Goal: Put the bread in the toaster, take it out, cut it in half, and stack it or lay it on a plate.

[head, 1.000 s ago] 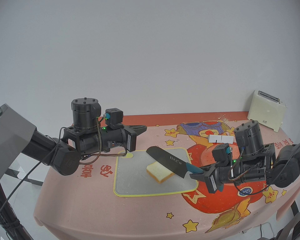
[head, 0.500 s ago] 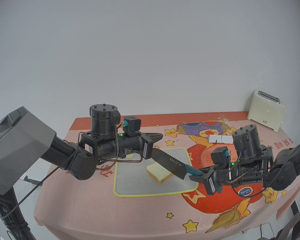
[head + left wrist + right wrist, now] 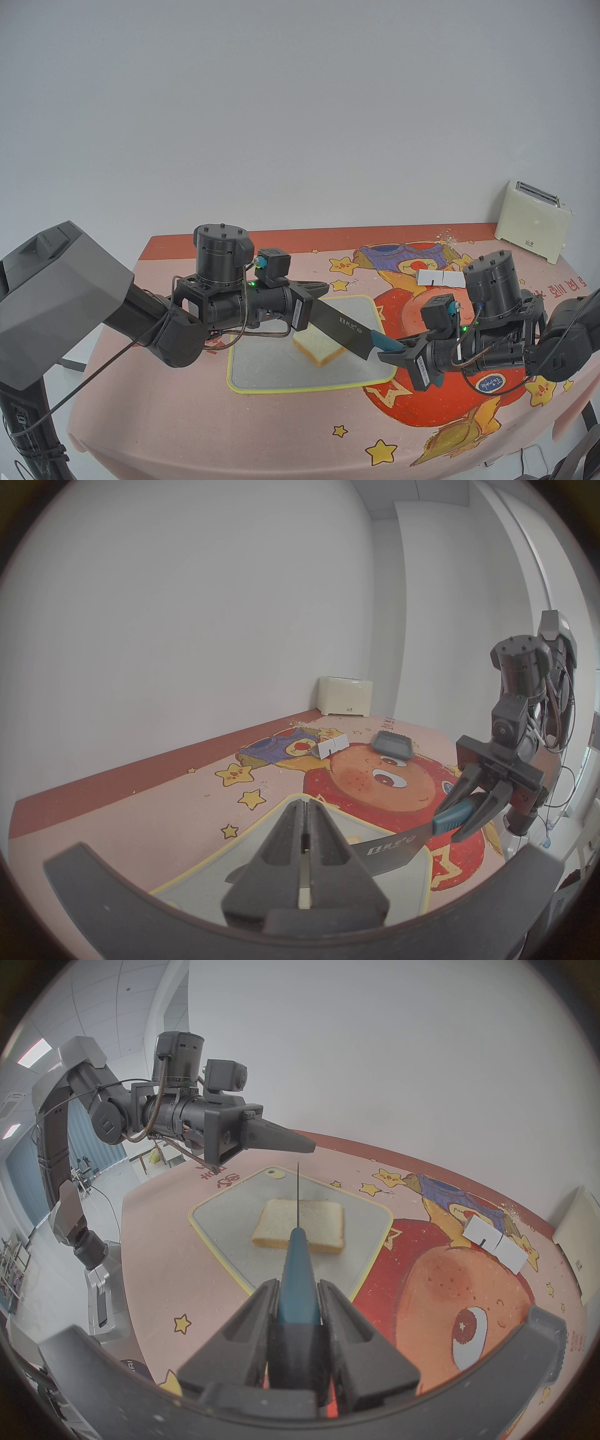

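Observation:
A slice of bread lies flat on the grey, yellow-rimmed cutting board. My right gripper is shut on the teal handle of a knife. Its dark blade is edge-down above the middle of the bread. My left gripper is shut and empty. It hovers over the board's far left part, just beyond the blade tip. The left wrist view shows the knife and the right gripper across the board. The cream toaster stands at the far right corner.
A folded white card stands on the printed tablecloth between board and toaster. A dark grey flat object lies near it. The table's front strip and left side are bare cloth. A wall closes off the back edge.
My left arm has moved a little right and down, over the board beside the knife tip. The right gripper and knife have shifted only slightly.

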{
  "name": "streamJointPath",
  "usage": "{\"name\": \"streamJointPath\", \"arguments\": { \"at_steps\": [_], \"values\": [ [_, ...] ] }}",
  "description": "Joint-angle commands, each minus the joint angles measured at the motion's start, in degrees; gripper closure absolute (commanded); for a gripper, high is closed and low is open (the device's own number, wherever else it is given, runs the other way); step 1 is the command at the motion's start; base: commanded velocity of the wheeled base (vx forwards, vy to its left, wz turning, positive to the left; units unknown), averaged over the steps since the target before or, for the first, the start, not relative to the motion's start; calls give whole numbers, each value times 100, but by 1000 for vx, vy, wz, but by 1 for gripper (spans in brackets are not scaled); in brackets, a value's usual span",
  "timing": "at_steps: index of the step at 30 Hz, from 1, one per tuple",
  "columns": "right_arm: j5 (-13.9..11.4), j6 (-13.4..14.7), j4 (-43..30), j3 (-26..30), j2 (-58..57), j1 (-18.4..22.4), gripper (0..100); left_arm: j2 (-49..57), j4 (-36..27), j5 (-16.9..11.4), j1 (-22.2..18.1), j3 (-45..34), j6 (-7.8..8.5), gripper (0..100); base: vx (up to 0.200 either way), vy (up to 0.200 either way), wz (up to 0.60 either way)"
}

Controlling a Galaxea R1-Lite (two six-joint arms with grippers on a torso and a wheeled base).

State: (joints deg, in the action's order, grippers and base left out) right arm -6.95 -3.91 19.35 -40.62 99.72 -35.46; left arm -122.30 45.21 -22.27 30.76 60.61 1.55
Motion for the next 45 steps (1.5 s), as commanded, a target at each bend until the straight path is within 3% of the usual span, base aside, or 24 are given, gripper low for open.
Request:
{"name": "streamJointPath", "arguments": {
  "at_steps": [1, 45],
  "values": [
    [-8, -31, -10, 10, 4, 4, 100, -128, 84, 4, 0, 12, -5, 100, 0, 0, 0],
    [1, -39, -1, 37, 48, 4, 100, -356, 172, 39, -26, -41, 3, 100, 0, 0, 0]
  ]
}}
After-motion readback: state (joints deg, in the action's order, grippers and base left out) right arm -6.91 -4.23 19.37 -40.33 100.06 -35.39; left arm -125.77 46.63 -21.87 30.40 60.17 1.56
